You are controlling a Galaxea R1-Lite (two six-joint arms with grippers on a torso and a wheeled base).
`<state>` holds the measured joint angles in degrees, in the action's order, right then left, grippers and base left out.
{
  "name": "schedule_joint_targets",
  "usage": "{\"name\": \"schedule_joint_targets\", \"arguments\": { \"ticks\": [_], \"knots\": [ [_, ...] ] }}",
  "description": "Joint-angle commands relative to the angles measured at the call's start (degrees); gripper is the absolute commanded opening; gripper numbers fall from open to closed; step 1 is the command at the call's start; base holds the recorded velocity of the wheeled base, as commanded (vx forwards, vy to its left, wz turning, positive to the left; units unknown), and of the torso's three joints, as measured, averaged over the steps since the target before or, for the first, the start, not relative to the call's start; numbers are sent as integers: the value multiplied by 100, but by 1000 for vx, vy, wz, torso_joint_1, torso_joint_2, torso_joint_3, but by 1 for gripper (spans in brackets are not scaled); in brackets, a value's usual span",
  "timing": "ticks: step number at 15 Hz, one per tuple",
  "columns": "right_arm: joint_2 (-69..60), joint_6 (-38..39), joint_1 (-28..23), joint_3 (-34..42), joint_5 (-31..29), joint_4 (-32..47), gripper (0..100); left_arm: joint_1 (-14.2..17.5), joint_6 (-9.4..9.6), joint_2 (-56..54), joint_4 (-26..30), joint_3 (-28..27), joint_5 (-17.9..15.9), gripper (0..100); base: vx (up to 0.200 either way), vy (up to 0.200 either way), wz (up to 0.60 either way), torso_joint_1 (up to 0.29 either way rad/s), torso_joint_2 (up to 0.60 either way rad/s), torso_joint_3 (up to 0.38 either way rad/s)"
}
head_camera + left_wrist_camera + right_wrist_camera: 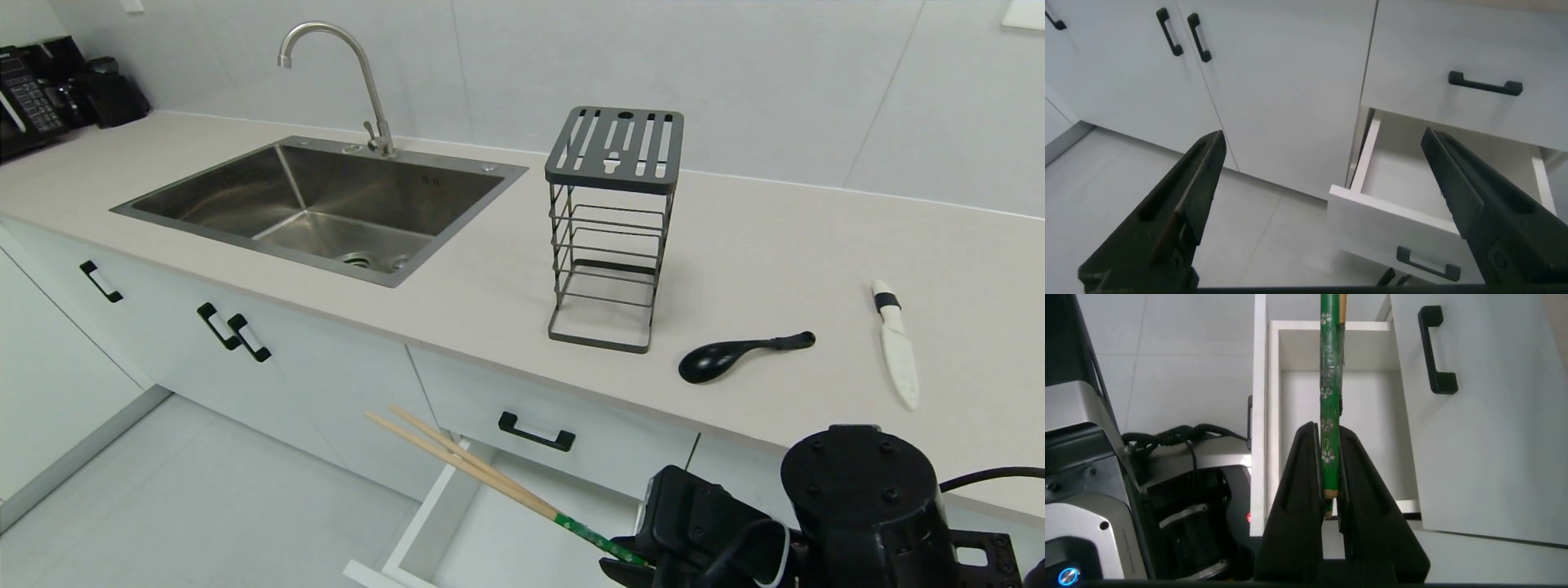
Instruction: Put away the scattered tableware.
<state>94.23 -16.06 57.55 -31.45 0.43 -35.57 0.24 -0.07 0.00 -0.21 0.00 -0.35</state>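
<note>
**Head view.** A pale bench (457,286) runs along a tiled grey wall (735,73). A steel sink (322,208) is set into its left part, with a curved tap (359,73) at the back rim. A dark wire rack (611,229) stands upright in the middle of the bench, just beside the sink's right rim. A black spoon (735,353) lies near the front edge, to the right of the rack and apart from it. A white knife (896,343) lies further toward the right end, well apart from the spoon. Under the front edge, a white drawer (424,523) stands pulled out above the grey floor (204,490). The right end effector (633,563) is below the front edge and clamps the green ends of a pair of chopsticks (465,465). Their bare tips slant up and to the left, over the drawer.

**Left wrist view.** The left end effector (1323,204) has its fingers spread wide with nothing between them. Beyond it are the pulled-out drawer (1404,212), white cabinet doors (1282,90) with black handles, and the floor.

**Right wrist view.** The right end effector (1331,486) is closed on the chopsticks (1328,376), gripping them close to their green patterned ends. The chopsticks extend straight out over the drawer (1372,416).
</note>
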Motion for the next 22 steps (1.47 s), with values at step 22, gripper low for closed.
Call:
{"name": "schedule_joint_targets", "arguments": {
  "ticks": [22],
  "knots": [
    [-10, 6, 2, 16, -16, -2, 0, 2, -1, 0, 3, 0, 0, 100, 0, 0, 0, -148, 275, 131]
  ]
}}
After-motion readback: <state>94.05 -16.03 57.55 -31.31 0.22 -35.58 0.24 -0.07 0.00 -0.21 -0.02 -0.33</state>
